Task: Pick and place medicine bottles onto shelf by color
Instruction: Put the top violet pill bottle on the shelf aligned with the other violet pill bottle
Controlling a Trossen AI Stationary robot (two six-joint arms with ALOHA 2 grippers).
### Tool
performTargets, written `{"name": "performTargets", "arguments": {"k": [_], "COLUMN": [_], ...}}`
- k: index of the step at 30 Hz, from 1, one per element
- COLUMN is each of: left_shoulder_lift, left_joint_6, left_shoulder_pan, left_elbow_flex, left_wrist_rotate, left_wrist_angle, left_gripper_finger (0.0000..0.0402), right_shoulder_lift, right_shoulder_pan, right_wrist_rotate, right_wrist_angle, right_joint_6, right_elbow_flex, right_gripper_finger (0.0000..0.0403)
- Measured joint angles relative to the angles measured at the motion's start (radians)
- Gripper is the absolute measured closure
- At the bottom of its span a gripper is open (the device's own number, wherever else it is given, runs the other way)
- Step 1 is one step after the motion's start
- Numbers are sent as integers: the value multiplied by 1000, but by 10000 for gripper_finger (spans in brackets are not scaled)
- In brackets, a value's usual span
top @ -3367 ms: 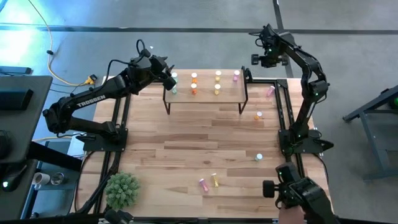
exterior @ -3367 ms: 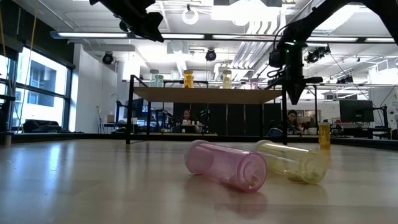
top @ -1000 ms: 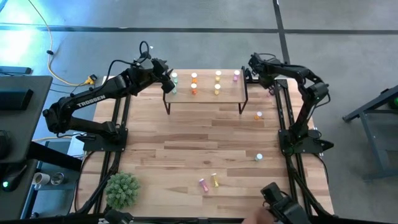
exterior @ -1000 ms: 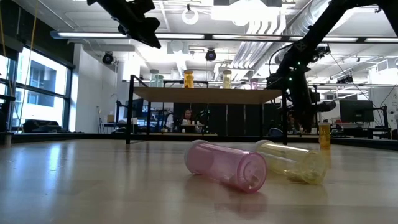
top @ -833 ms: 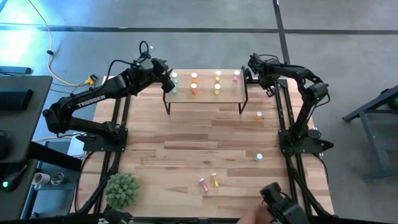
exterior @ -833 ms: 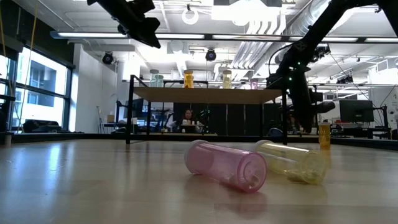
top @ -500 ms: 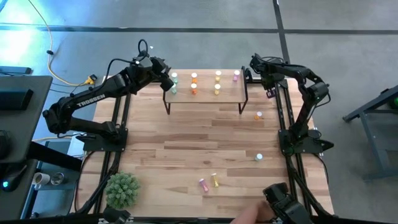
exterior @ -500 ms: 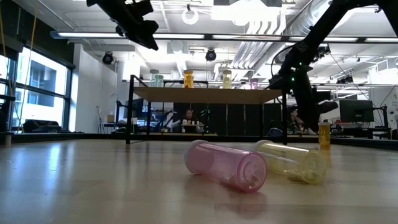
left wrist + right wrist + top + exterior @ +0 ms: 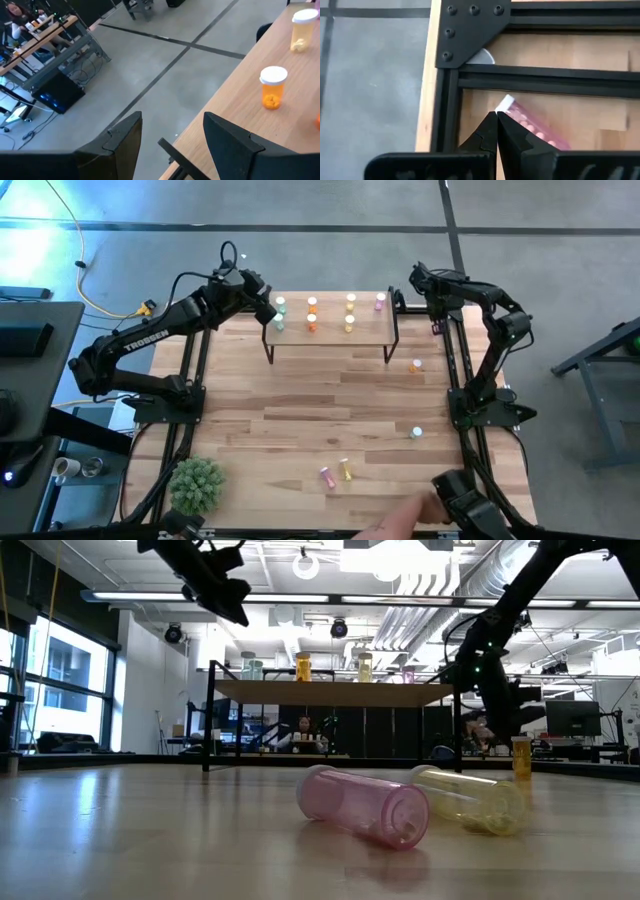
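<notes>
The shelf (image 9: 330,330) stands at the table's far middle with green (image 9: 280,306), orange (image 9: 312,323), yellow (image 9: 349,323) and pink (image 9: 380,301) medicine bottles upright on it. My left gripper (image 9: 172,135) hovers open off the shelf's far left corner, with nothing between its fingers. My right gripper (image 9: 496,125) is shut, pointing steeply down over a pink bottle (image 9: 535,131) that lies on its side by the black frame at the far right. Loose bottles: orange (image 9: 416,366) and green (image 9: 417,433) upright, pink (image 9: 365,805) and yellow (image 9: 470,800) lying near the front. My right gripper has its shut fingertips (image 9: 490,131) over the lying pink bottle's white cap end (image 9: 506,103), coming from above. Whether they touch the bottle, I cannot tell.
Black frame rails (image 9: 545,80) run beside the pink bottle at the far right corner. A green plant (image 9: 196,485) sits at the near left. A person's hand (image 9: 400,526) reaches in at the near right edge. Bare wood lies between shelf and front bottles.
My right gripper has shifted a little toward the table's right edge, over the lying pink bottle, and has rolled about its own pointing line and closed fully. The hand at the near edge has come farther into view.
</notes>
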Motion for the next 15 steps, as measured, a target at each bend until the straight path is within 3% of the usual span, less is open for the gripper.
{"name": "performTargets", "arguments": {"k": [15], "left_shoulder_lift": [0], "left_joint_6": [0], "left_shoulder_pan": [12], "left_elbow_flex": [0], "left_wrist_rotate": [-29], "left_wrist_angle": [-7], "left_gripper_finger": [202], "right_shoulder_lift": [2], "right_shoulder_pan": [-21], "right_wrist_rotate": [54], "right_wrist_angle": [55], "right_joint_6": [22], "right_elbow_flex": [-22], "right_gripper_finger": [403]}}
